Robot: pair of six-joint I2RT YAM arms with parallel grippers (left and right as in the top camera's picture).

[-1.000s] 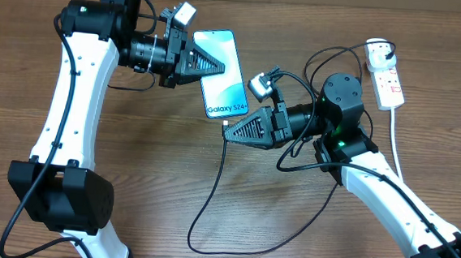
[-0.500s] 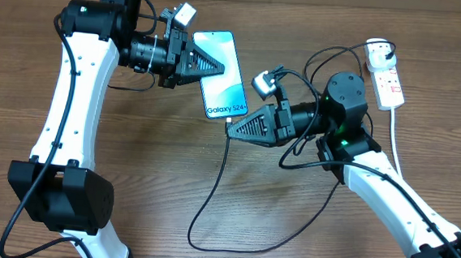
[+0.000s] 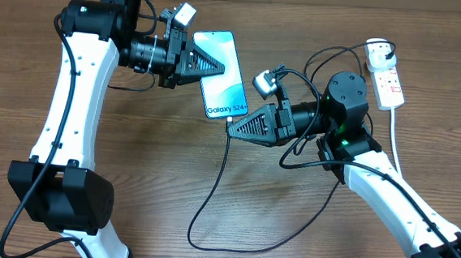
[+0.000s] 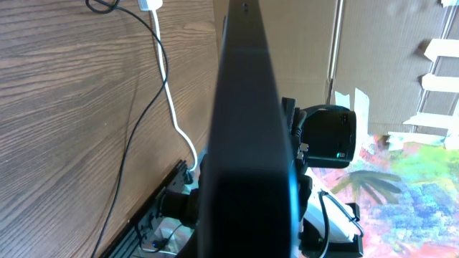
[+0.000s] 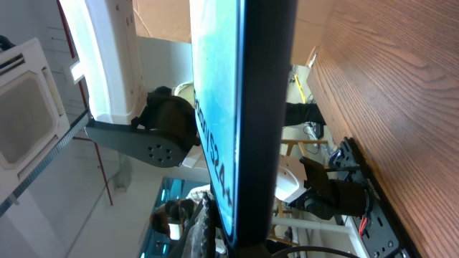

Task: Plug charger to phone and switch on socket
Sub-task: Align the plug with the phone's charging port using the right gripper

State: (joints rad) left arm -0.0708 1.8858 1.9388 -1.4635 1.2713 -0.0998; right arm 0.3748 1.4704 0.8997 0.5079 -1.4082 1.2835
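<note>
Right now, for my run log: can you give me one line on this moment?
left gripper: shut on phone | right gripper: shut on charger, tip at phone's lower end | socket: untouched

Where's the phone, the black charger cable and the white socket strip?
phone [image 3: 224, 76], overhead view, on its lit screen.
charger cable [image 3: 224, 157], overhead view, on the thin black stretch just below its tip.
socket strip [image 3: 390, 87], overhead view, on its white body.

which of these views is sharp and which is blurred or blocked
Overhead: sharp and evenly lit, the phone screen text readable. Left wrist: the phone's dark edge sits close to the lens, soft and filling the middle, while the table grain behind is crisp. Right wrist: the edge looms soft again, the screen steeply slanted.
</note>
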